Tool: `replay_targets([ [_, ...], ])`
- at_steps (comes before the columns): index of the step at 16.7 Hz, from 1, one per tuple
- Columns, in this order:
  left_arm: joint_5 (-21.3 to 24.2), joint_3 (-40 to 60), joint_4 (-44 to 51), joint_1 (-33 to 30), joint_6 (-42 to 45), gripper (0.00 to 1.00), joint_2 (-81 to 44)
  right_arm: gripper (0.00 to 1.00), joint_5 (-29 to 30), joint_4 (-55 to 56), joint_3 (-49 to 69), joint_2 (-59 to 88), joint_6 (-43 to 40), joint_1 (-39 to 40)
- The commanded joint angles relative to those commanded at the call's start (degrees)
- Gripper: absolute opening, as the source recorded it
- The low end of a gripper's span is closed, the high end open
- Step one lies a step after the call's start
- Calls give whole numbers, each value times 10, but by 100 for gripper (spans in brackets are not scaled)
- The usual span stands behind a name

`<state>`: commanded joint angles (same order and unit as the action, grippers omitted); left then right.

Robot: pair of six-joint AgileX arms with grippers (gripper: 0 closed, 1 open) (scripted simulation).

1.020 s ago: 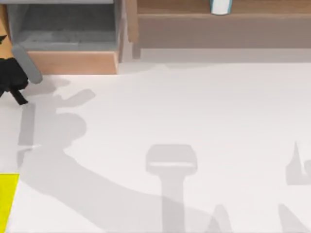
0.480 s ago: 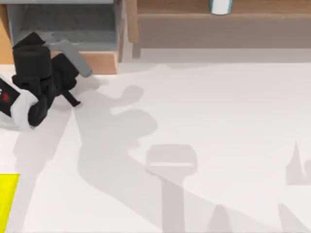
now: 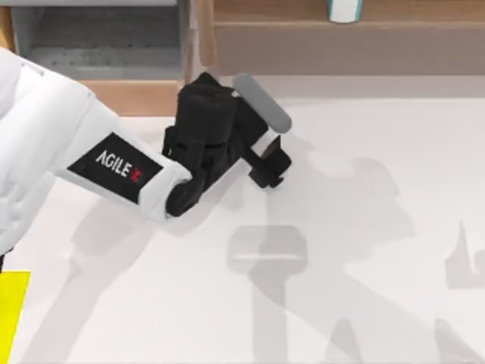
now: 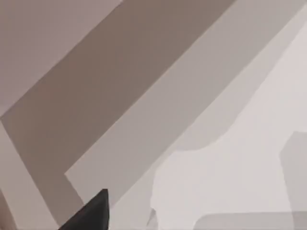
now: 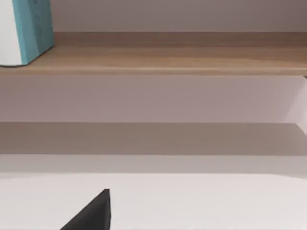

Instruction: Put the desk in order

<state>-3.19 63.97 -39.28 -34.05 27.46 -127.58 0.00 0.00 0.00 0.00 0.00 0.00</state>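
Reaching across the desk (image 3: 364, 197), the left arm's gripper (image 3: 267, 168) is seen in the top view just in front of the wooden shelf unit (image 3: 341, 38) and to the right of the grey-lined drawer box (image 3: 98, 45), above the bare white tabletop. Whether its fingers are parted or closed can't be told; nothing is seen held. A blue-and-white carton (image 5: 26, 31) is stood on the shelf's upper board. A yellow block (image 3: 11, 311) is lain at the table's left edge, well apart from the gripper. The right arm's wrist cam is faced at the shelf.
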Motion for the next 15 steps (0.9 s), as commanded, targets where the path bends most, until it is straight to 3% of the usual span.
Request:
replay_targets([
  [8, -98, 109, 62, -110, -121, 100, -52, 100, 0, 0, 0, 0, 0, 0],
  [15, -221, 260, 90, -162, -196, 100, -103, 100, 0, 0, 0, 0, 0, 0],
])
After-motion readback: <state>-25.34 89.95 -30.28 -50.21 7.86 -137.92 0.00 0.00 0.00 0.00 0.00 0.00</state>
